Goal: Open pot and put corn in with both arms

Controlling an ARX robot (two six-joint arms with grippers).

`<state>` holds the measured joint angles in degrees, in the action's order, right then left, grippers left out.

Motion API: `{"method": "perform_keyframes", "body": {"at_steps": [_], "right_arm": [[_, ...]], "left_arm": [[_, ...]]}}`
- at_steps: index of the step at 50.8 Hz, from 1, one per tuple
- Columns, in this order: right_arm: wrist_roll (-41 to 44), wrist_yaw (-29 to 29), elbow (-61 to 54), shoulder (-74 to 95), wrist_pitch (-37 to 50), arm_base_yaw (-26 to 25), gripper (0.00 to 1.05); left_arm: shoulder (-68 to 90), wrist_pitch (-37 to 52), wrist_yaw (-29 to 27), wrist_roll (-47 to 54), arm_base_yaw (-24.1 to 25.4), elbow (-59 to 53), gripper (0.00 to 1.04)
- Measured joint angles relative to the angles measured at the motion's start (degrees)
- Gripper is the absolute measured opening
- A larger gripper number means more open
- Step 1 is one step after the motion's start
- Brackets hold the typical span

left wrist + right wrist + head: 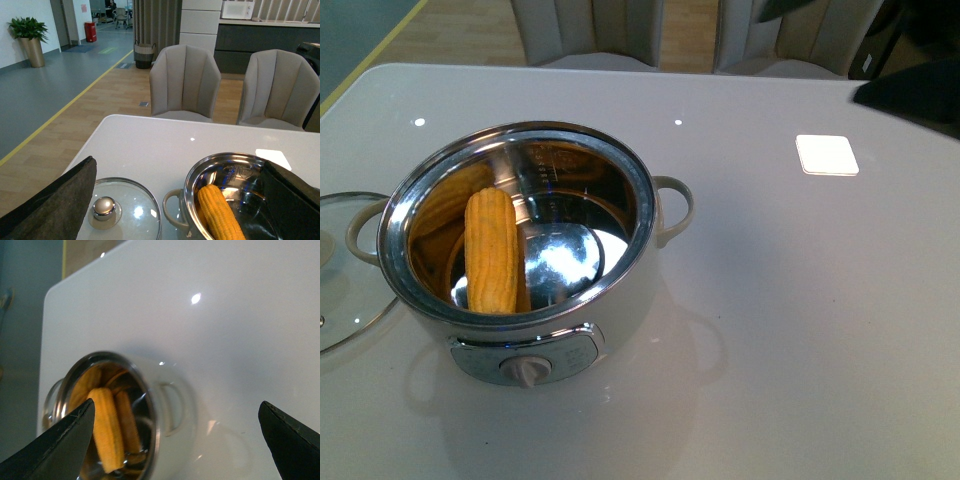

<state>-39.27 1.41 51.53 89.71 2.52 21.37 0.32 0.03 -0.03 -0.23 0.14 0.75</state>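
The corn (491, 252) leans inside the pot (520, 250) at centre-left; both end effectors are spread wide and empty, so a low retreat could clip the rim.

We see the glass lid (345, 270) cut off by the front view's left edge, and the right arm (910, 85) perhaps only a dark sliver at the top corner.

Bright even light, ceiling glare on table (770, 300), right wrist view blurred
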Motion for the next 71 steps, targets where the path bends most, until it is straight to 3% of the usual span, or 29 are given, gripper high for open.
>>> {"method": "perform_keyframes", "body": {"at_steps": [9, 25, 27, 32, 38, 46, 56, 71], "right_arm": [[9.01, -5.77, -10.58, -15.54, -2.67, -7.82, 0.96], [19.47, -6.95, -20.20, -43.28, -14.86, -16.79, 0.96], [21.79, -5.27, -21.64, -44.98, -11.15, -17.92, 0.93], [30.53, -1.75, -30.08, -48.43, 9.25, -20.48, 0.78], [35.52, -1.57, -35.91, -50.56, 19.76, -21.16, 0.60], [37.92, -1.42, -40.54, -54.71, 21.03, -21.18, 0.30], [38.88, -1.42, -43.80, -58.66, 20.48, -21.22, 0.02], [38.93, -1.42, -47.93, -66.99, 16.41, -21.24, 0.02]], "left_arm": [[0.00, 0.00, 0.00, 0.00, 0.00, 0.00, 0.98], [0.00, 0.00, 0.00, 0.00, 0.00, 0.00, 0.98], [0.00, 0.00, 0.00, 0.00, 0.00, 0.00, 0.98], [0.00, 0.00, 0.04, 0.00, -0.02, 0.00, 0.98], [0.00, 0.00, 0.00, 0.00, -0.02, 0.00, 0.98], [0.00, 0.00, 0.02, 0.00, -0.02, 0.00, 0.98], [0.00, 0.00, 0.02, 0.00, -0.02, 0.00, 0.98], [0.00, 0.00, 0.02, 0.00, -0.02, 0.00, 0.98]]}}
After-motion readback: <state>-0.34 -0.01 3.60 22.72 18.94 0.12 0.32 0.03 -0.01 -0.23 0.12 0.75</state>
